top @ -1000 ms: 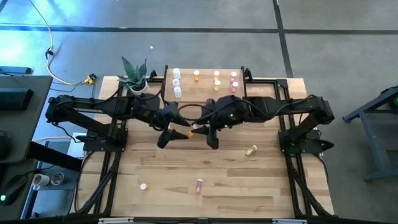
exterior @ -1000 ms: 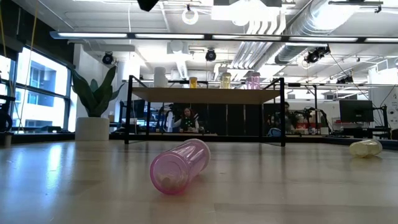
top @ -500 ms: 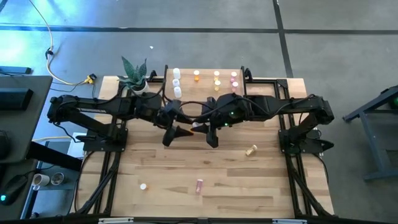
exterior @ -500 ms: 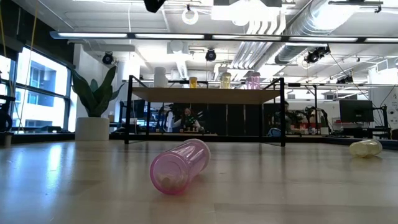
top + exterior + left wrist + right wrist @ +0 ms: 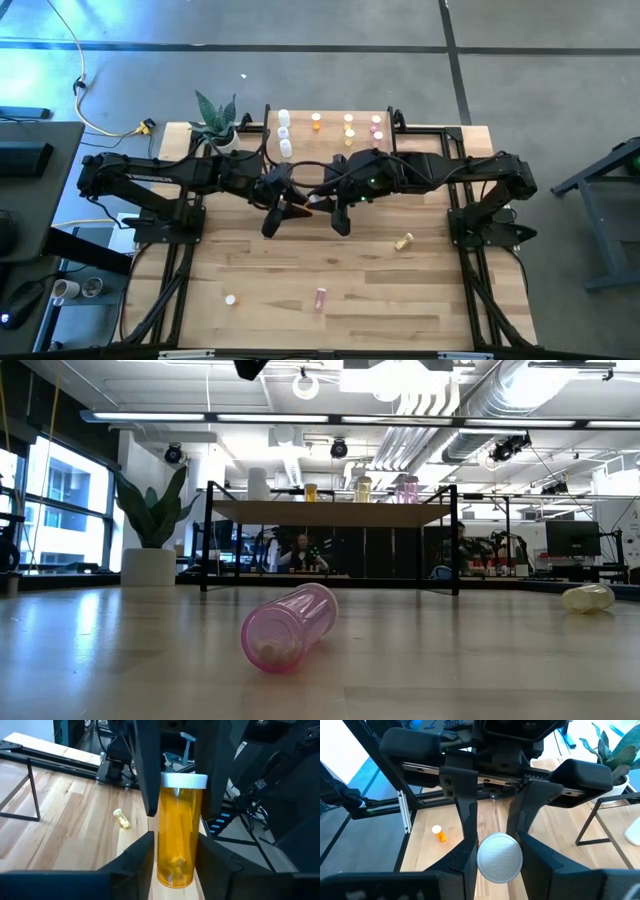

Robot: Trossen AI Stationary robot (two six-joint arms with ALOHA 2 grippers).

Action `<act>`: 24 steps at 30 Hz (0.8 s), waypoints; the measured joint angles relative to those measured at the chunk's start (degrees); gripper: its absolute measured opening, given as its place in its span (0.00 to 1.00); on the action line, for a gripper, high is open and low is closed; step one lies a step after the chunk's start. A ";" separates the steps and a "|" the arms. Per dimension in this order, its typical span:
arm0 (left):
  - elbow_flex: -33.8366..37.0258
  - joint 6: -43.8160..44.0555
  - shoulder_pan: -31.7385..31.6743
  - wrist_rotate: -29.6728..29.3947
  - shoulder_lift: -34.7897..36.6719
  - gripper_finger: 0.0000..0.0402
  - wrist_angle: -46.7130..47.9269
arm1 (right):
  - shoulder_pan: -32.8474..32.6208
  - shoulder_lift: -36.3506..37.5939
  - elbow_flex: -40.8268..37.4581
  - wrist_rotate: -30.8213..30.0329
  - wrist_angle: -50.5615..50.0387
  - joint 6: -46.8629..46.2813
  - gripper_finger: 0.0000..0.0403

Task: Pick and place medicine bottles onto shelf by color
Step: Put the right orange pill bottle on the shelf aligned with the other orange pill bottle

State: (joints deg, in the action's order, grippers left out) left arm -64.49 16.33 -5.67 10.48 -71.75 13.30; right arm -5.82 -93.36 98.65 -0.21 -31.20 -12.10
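An orange medicine bottle point(image 5: 176, 837) with a white cap hangs in mid-air over the middle of the table, between both grippers. My left gripper point(image 5: 289, 210) is shut on its base end and my right gripper point(image 5: 328, 208) on its cap end. The low wooden shelf point(image 5: 330, 140) stands at the far edge, with white, orange and pink bottles upright on it. A pink bottle point(image 5: 290, 625), a yellowish one point(image 5: 403, 241) and a small orange one point(image 5: 231, 299) lie loose on the tabletop. My left gripper pinches the orange bottle's base end point(image 5: 175, 867) between its two fingers. It comes roughly level from the table's left, its fingers lying along the bottle. The bottle is clear of the table. My right gripper pinches the same bottle at its cap end point(image 5: 499, 857) between its two fingers. It comes roughly level from the table's right, and the white cap faces its wrist.
A potted plant point(image 5: 218, 125) stands at the far left corner beside the shelf. The black frame rails point(image 5: 470, 260) run along both sides of the table. The near half of the tabletop holds only the loose bottles.
My left gripper, which stood wide open beside the bottle, has shut on its base end. My right gripper has kept still with the bottle held in the air.
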 joint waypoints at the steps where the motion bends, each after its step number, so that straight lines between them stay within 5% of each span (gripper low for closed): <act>1: 0.00 -0.10 0.00 0.00 0.00 0.29 0.01 | 0.00 0.00 0.00 -0.01 0.00 0.00 0.27; 24: 0.00 -6.09 -0.82 -3.65 0.00 0.23 0.24 | -0.04 0.00 0.00 -6.27 -0.81 -4.87 0.43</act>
State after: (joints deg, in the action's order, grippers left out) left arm -64.49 10.24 -6.49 6.83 -71.75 13.54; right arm -5.87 -93.36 98.65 -6.48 -32.01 -16.97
